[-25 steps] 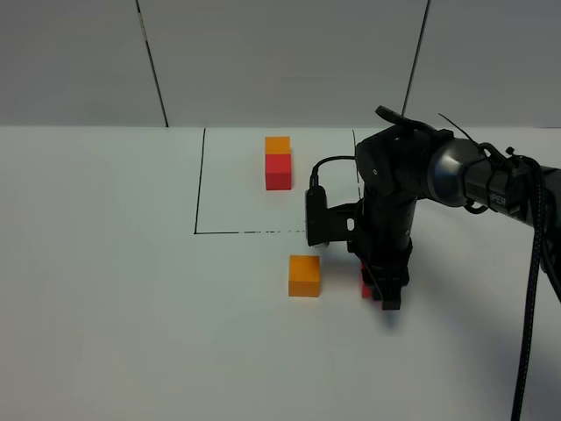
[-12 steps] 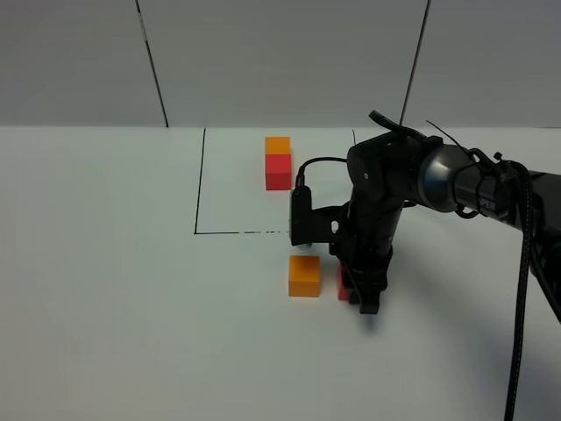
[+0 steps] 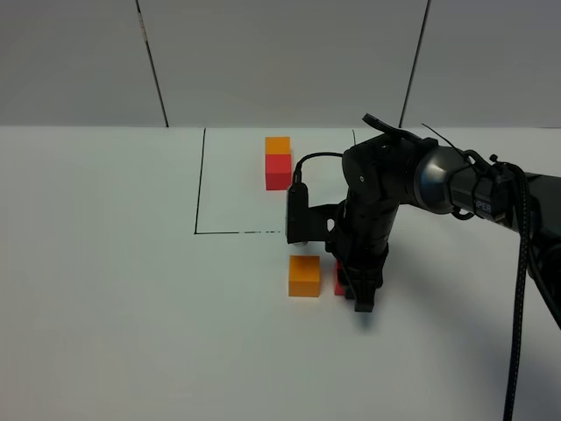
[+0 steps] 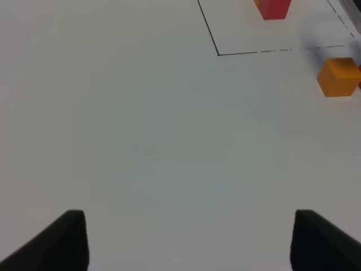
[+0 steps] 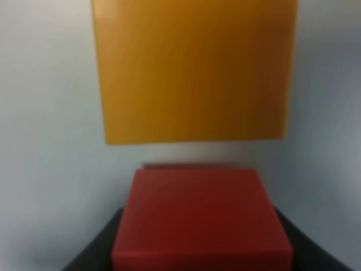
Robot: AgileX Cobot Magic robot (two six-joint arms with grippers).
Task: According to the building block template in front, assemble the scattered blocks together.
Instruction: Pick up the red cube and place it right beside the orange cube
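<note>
Where the right gripper (image 3: 358,294) clamps 1 matte red cube (image 5: 200,217), 1 smooth square-faced orange cube (image 5: 194,68) just ahead of its fingertips, narrow gap between, left gripper (image 4: 190,240) spread apart above plain white table (image 4: 141,141)

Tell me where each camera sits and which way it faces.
Exterior high: mounted high, looking down across the table toward the back wall; the right arm and right gripper show.
Left wrist: well above the table, facing the template pair; only the tips of the open left gripper show.
Right wrist: close behind the red cube, facing the orange cube; the right gripper's dark edges show.
Shared: all three see the orange cube.
</note>
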